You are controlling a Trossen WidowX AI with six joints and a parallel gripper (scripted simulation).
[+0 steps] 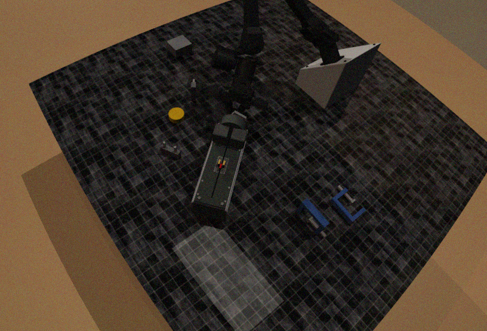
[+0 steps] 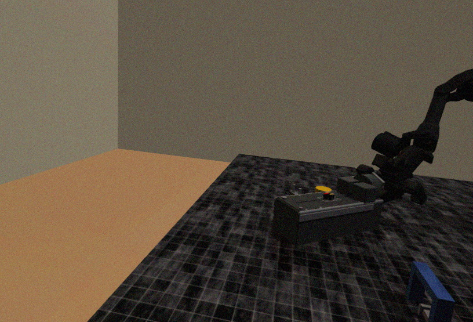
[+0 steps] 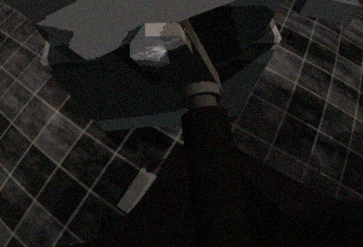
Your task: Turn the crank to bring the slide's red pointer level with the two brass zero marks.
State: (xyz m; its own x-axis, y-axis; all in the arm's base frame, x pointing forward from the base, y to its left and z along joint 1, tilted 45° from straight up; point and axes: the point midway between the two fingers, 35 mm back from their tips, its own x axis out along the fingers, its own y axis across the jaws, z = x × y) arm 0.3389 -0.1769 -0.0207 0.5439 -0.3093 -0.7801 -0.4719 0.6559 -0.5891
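The machine [image 1: 228,185] [image 2: 336,223] is a long dark green-grey box with a slotted top. The red pointer [image 1: 220,166] [image 2: 326,194] sits close to the two brass marks, slightly off level, towards the machine's end away from the crank. Both brass marks show beside it. The crank, at the machine's arm-side end, has a tan bar [image 3: 205,57] and a dark handle with a pale collar [image 3: 203,89]. My gripper [image 1: 240,104] [image 2: 388,192] [image 3: 207,153] is shut on the handle; its dark fingers are hard to make out.
A yellow disc [image 1: 176,114] [image 2: 323,188], a small two-pegged block [image 1: 170,149] [image 3: 331,8] and a grey block [image 1: 179,44] stand beside the machine. Blue brackets [image 1: 316,213] [image 1: 342,209] lie on its other side. A pale sheet [image 1: 228,276] lies beyond its far end.
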